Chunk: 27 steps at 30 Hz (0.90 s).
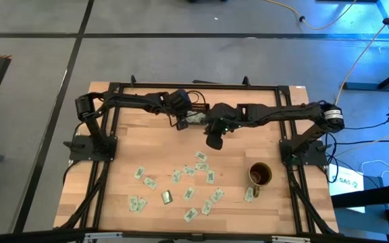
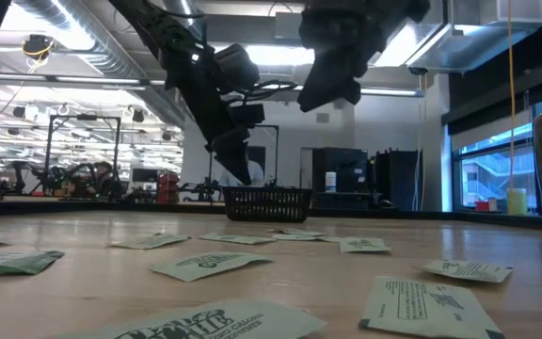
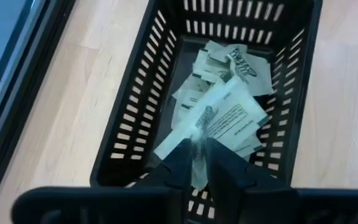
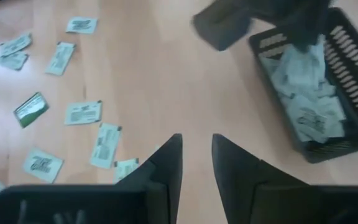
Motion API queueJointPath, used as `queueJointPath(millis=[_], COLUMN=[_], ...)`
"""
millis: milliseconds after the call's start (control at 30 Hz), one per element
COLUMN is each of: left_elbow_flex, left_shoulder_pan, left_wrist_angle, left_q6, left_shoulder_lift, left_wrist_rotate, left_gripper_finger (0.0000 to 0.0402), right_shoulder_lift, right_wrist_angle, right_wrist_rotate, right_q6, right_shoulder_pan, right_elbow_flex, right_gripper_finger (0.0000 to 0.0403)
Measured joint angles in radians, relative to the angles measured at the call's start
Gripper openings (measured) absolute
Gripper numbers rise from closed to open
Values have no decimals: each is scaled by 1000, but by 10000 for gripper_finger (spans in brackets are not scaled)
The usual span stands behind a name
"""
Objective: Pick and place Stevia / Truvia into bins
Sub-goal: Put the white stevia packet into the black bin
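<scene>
The black slatted bin [image 3: 135,106] stands at the table's far middle [image 1: 196,111] with several pale green and white Stevia packets [image 3: 241,68] heaped inside. My left gripper [image 3: 197,152] hangs over the bin's left end, its fingers a little apart. One packet [image 3: 225,118] lies slanted on the heap, its lower end between the fingertips. My right gripper [image 4: 197,155] is open with nothing in it, above bare wood just in front of the bin [image 4: 316,106]. Many more packets [image 1: 181,182] lie flat on the table's near half. My left gripper comes slanting down from the left side over the bin's end wall. The packet's lower end [image 3: 197,140] sits in the gap between the fingertips, the rest resting on the heap. Whether the fingers touch it, I cannot tell.
A brownish-gold mug [image 1: 260,174] stands at the near right, a packet beside it. Loose packets [image 4: 82,112] are scattered toward the table's near edge. The two arms meet closely at the bin [image 2: 268,202]. Black frame rails run along the table's edges.
</scene>
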Motion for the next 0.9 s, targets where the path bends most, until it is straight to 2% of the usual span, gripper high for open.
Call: queueJointPath(millis=[233,533,767,900], left_elbow_flex=[0,0,0,0], left_shoulder_pan=[-1,-1,-3,-3], left_wrist_angle=[15,5,8,13], left_q6=[-7,-100,-156,-158], left_shoulder_lift=[0,-58,-106,-111], left_wrist_rotate=[2,13,106,115], left_gripper_finger=[63,57,59,56], right_shoulder_lift=[49,208,328,357], right_wrist_angle=[69,106,101,104], right_wrist_rotate=[0,8,8,14], right_q6=[-29,-83,-173,-225], right_shoulder_pan=[55,89,116,122], right_elbow_flex=[0,1,0,0], right_gripper_finger=[91,91,90,90])
